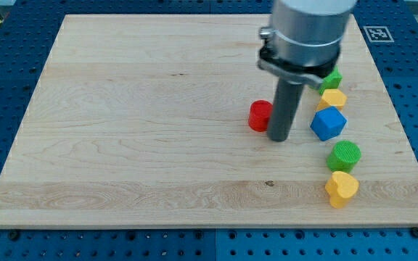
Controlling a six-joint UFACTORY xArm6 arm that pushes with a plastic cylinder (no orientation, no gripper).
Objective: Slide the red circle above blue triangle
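Note:
A red circle block [260,115] lies on the wooden board right of its middle. My tip [279,138] stands just to the red circle's right, close against it; contact cannot be told. A blue block [328,124], angular in shape, lies to the right of the tip. No block that is plainly a blue triangle can be made out.
At the view's right a column of blocks runs down: a green block [332,79] partly behind the arm, a yellow block [332,98], the blue block, a green round block [345,155] and a yellow heart [341,188]. The board edge [209,226] is near the bottom.

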